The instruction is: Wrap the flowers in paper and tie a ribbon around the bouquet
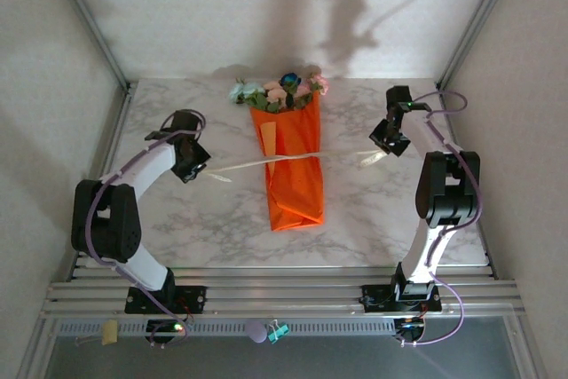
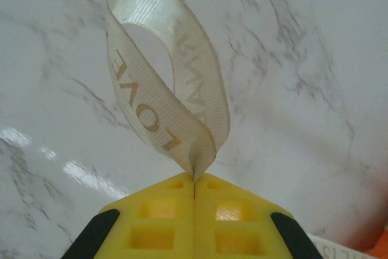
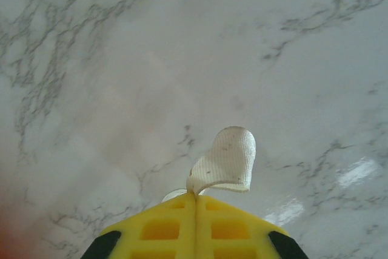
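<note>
Left wrist: ribbed ribbon (image 2: 145, 110) (printed LOVE) loops from left gripper (image 2: 194, 181).

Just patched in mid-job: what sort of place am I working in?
Probably a lab robot cell, not a flower shop: marble-look tabletop, aluminium frame rails, plain white enclosure walls.

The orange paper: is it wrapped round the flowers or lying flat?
Wrapped. The paper makes a closed sleeve, with the flowers poking out its far end.

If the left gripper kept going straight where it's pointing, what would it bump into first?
Probably the white marble tabletop, just past the loop of cream ribbon the left gripper pinches.
</note>
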